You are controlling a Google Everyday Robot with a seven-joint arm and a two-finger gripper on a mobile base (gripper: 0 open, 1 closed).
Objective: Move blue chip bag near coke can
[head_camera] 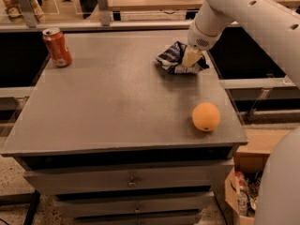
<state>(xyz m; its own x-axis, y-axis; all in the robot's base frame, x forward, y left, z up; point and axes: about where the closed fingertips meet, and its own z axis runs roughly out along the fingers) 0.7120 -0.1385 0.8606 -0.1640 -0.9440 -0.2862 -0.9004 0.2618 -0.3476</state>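
End effector [191, 58] at one chip bag [169, 61]

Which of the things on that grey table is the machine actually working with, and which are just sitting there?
Part of the job:
- blue chip bag, far right of the table
- coke can, far left corner
- gripper, down at the bag

Just lying about:
- orange, near the front right edge
- table and the drawers beneath it

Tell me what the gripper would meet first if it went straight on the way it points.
The gripper points down at the blue chip bag on the table, so it would meet the bag first. It may touch it already, but depth is unclear.
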